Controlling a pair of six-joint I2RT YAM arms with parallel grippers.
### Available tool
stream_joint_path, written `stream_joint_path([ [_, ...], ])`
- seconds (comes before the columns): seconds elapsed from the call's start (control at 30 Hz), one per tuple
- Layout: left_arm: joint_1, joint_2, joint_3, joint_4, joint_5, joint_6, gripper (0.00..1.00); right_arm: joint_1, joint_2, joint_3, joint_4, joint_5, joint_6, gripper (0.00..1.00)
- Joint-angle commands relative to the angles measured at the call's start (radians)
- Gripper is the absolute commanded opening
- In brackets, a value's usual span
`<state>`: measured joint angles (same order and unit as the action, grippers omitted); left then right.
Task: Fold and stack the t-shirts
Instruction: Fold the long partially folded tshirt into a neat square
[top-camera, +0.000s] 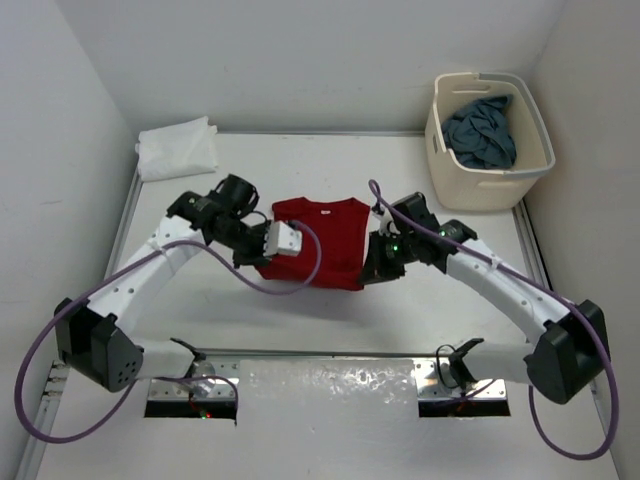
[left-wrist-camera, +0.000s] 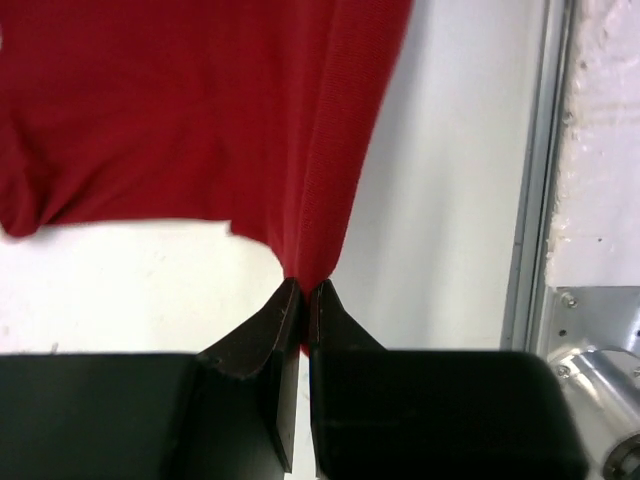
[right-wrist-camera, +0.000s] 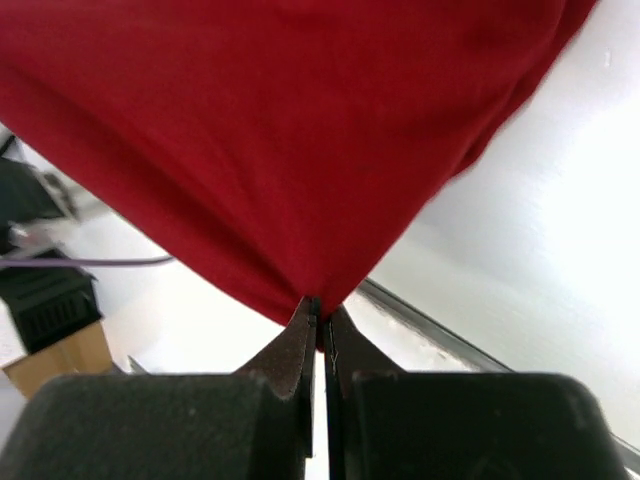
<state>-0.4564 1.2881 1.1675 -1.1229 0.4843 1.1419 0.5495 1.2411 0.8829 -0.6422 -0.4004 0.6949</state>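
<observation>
Left wrist: my left gripper is pinched tight on a bunched edge of the red t-shirt. Right wrist: my right gripper is clamped on another edge (cloth fans away from both tips). Top external: shirt at the middle of the table, between my 2 arms. Far-left corner: white t-shirt, folded. Far right: blue-grey t-shirt crumpled inside the cream basket.

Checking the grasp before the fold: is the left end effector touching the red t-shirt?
Touching. The left wrist view shows the left end effector shut on a pinched edge of the red t-shirt.
</observation>
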Motion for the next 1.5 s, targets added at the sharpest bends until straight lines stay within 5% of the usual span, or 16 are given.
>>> stream_joint_path([
  [0.0,0.083,0.078,0.143,-0.06,-0.012,-0.082,0.0,-0.036,0.064,0.129,-0.105,0.023,-0.023,0.0],
  [0.4,0.179,0.457,0.474,0.247,-0.105,-0.332,0.0,-0.22,0.543,0.603,-0.04,0.092,-0.087,0.0],
  [0.63,0.196,0.652,0.65,0.337,-0.155,-0.416,0.0,-0.309,0.572,0.568,0.068,0.156,-0.032,0.0],
  [1.13,0.188,0.882,0.75,0.52,-0.193,-0.521,0.0,-0.356,0.773,0.662,0.153,0.307,0.023,0.0],
  [1.17,0.186,0.893,0.753,0.534,-0.2,-0.542,0.01,-0.358,0.797,0.689,0.154,0.316,0.026,0.0],
  [1.2,0.185,0.916,0.761,0.549,-0.21,-0.553,0.12,-0.359,0.811,0.709,0.145,0.351,0.026,0.0],
  [1.27,0.186,0.941,0.776,0.581,-0.236,-0.589,0.33,-0.359,0.853,0.755,0.131,0.382,0.014,0.17],
  [1.37,0.193,0.981,0.831,0.592,-0.329,-0.62,0.41,-0.362,0.92,0.833,0.168,0.362,-0.05,0.58],
  [1.47,0.22,0.984,0.897,0.589,-0.377,-0.666,0.49,-0.362,0.994,1.006,0.087,0.353,-0.147,0.73],
])
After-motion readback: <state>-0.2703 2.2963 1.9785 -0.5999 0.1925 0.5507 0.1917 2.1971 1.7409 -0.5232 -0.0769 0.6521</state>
